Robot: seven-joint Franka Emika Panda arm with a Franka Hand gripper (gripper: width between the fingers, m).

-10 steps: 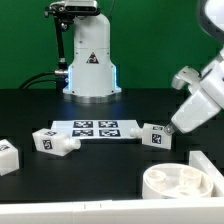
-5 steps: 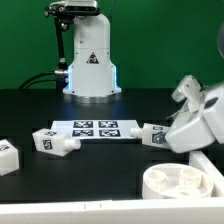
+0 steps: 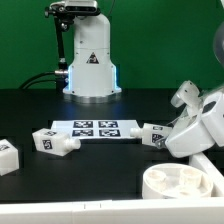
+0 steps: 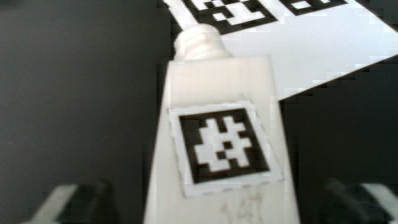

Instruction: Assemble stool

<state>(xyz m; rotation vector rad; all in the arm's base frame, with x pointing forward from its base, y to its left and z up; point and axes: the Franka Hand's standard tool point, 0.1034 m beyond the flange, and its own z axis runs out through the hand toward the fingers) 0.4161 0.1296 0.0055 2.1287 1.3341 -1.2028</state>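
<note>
Chunky white plastic leg (image 4: 221, 125), round rimmed seat (image 3: 186, 181)

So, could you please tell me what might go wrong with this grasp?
The open gripper straddles the white plastic block leg with gaps on both sides; if one finger touches first, the leg may twist or slide. Its peg end lies right by the flat white marker board, so it could catch on that edge.

White arm (image 3: 200, 125), dark joints; hand (image 4: 222, 198) with dark fingers (image 4: 80, 203); white base (image 3: 90, 78) bearing triangular label (image 3: 91, 58), blue-lit ring (image 3: 67, 75), black cables (image 3: 45, 76).
</note>
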